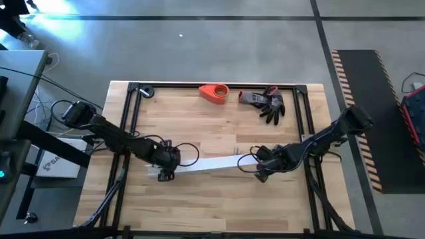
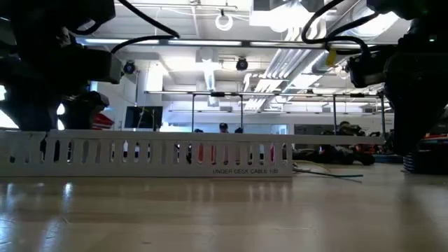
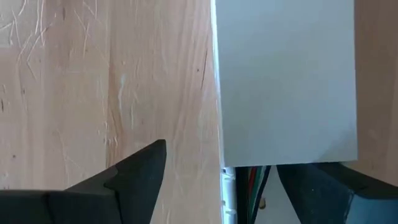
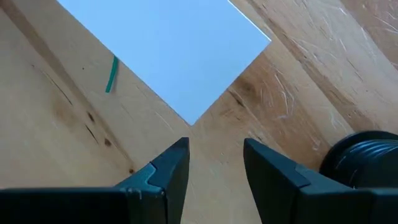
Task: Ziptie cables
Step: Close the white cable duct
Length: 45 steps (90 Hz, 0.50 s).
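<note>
Left gripper (image 3: 221,186) spread wide over channel (image 2: 147,152) end, right gripper (image 4: 216,180) narrowly parted, empty — cables (image 3: 256,180) lodged inside, no ziptie seen fitted.

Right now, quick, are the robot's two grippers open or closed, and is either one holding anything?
Left gripper: open, holding nothing, at one end of the white channel.
Right gripper: open, holding nothing, just off the channel's other end.
</note>
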Motion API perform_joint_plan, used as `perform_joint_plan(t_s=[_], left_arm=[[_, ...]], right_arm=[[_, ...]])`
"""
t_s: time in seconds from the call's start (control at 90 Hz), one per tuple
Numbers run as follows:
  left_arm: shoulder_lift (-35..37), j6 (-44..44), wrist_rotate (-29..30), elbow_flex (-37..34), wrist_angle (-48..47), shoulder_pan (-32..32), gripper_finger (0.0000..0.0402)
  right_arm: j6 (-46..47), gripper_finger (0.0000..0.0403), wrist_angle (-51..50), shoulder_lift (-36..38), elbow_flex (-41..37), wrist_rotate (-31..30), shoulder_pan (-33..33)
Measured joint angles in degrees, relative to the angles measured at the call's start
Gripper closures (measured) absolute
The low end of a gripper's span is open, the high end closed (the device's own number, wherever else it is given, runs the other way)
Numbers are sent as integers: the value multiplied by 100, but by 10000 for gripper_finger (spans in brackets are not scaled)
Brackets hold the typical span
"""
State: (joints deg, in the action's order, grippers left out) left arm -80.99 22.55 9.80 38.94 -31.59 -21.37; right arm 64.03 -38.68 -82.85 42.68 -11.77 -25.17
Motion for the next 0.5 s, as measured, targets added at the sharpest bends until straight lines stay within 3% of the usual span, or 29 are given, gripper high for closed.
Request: perform_joint_plan(t_s=[0.5], left_arm=[[0,92,4,0,2,-2,122]], right_arm=[[0,265,2,0,0,0,1]])
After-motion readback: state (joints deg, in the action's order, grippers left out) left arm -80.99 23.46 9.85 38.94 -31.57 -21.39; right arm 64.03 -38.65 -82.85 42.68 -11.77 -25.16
